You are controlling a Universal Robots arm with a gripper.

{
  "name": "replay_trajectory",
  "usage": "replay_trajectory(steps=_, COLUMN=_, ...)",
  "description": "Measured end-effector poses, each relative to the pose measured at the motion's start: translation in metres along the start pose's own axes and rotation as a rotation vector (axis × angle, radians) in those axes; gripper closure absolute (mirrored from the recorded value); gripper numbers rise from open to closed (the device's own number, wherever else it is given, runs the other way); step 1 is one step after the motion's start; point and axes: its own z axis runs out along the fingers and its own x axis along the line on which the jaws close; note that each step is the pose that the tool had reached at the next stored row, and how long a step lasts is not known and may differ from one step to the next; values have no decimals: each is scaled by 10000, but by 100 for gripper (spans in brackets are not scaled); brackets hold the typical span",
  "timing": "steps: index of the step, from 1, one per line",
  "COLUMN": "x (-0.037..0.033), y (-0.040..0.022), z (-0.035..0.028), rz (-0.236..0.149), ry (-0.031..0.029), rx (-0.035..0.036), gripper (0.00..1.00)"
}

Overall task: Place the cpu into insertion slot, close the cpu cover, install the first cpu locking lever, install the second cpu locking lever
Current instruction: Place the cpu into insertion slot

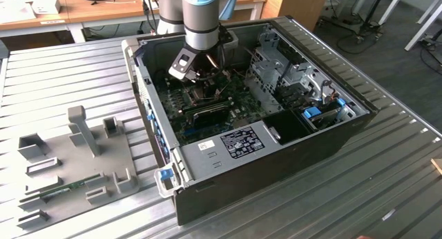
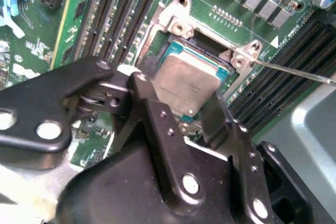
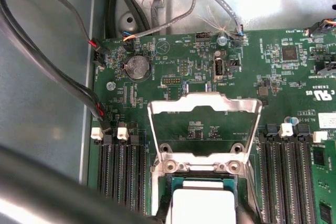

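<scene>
Between my gripper's [image 2: 178, 98] two black fingers [image 2: 144, 95] sits the cpu [image 2: 186, 77], a pale silver square on a green base. It is slightly tilted, in or just over the insertion slot [image 2: 207, 43]; I cannot tell if it is seated. The cpu [image 3: 202, 203] also shows in the first wrist view, below the cpu cover [image 3: 205, 102], which stands swung open on its hinge. One thin wire locking lever [image 2: 294, 69] sticks out beside the socket frame. In the exterior view the gripper [image 1: 200, 78] reaches down inside the open computer case [image 1: 276, 146].
Long black memory slots [image 2: 110, 19] flank the socket on both sides. Loose cables [image 3: 63, 66] run along the case wall by the green board [image 3: 294, 87]. A drive cage [image 1: 276, 68] stands on the exterior view's right. A grey fixture plate [image 1: 69, 166] lies outside on the metal table.
</scene>
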Motion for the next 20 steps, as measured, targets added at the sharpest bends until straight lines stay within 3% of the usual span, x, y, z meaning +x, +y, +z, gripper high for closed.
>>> replay_trajectory(steps=2, x=0, y=0, z=-2, rz=-1, ry=-5, rx=1, gripper=33)
replay_trajectory(steps=11, x=-1, y=-2, z=-16, rz=-2, ry=-11, rx=5, gripper=33)
replay_trajectory(steps=20, x=3, y=10, z=-150, rz=-1, ry=-9, rx=3, gripper=33)
